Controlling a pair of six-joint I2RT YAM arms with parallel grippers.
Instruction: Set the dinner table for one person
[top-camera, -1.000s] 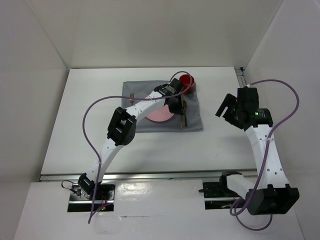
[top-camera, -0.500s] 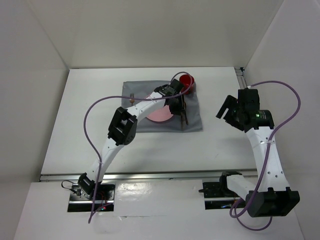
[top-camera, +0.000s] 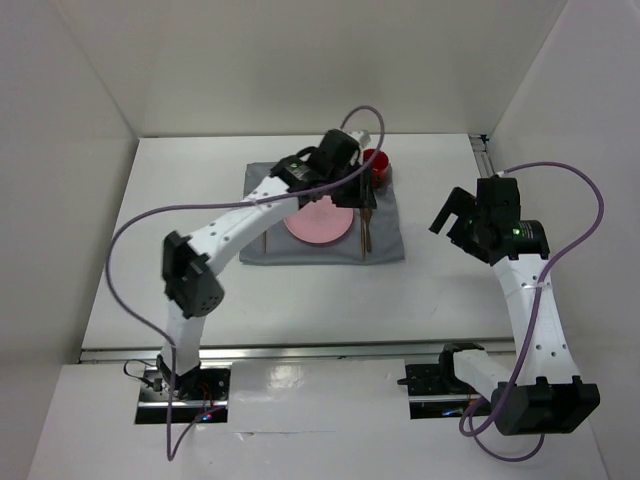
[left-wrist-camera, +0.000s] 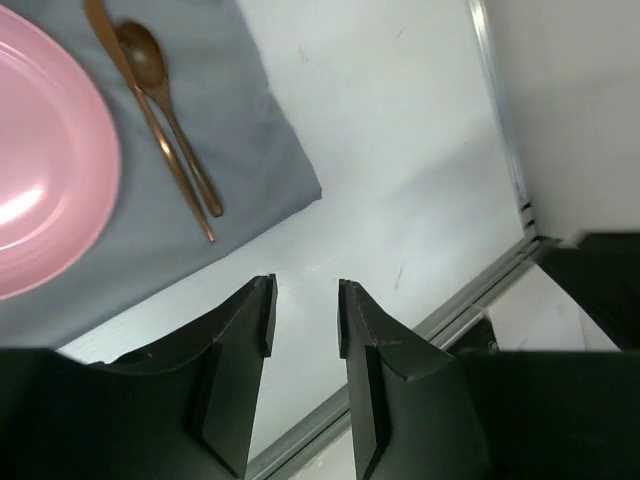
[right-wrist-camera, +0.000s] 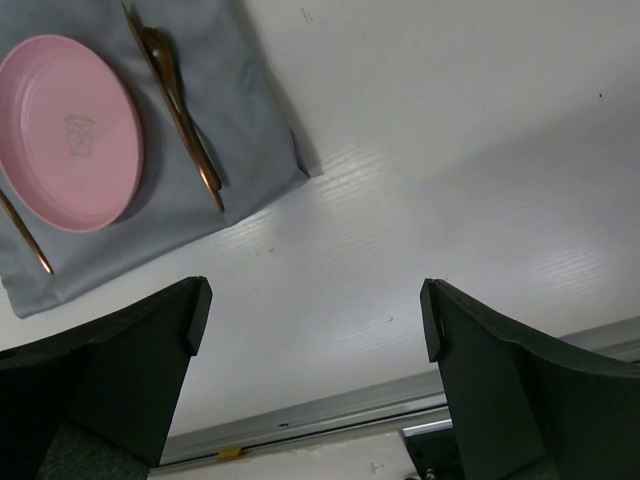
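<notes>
The flat matte-white rectangular dinner table (top-camera: 200, 260) spans the workspace. A grey rectangular cloth (top-camera: 385, 245) lies far-centre on it. Left gripper (left-wrist-camera: 305, 290): narrowly parted, empty. Right gripper (right-wrist-camera: 315, 300): wide apart, empty. A glossy round pink plate (top-camera: 320, 222) and a slim brown spoon (left-wrist-camera: 165, 105) rest on the cloth.

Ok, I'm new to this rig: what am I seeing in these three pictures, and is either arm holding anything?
Two white robot arms stand at a white table. One picture looks down from above; the other two come from cameras on each wrist. On a grey cloth sit a pink plate, a red cup and brown cutlery. The left tool is slightly open, the right tool wide open; both hold nothing.
</notes>
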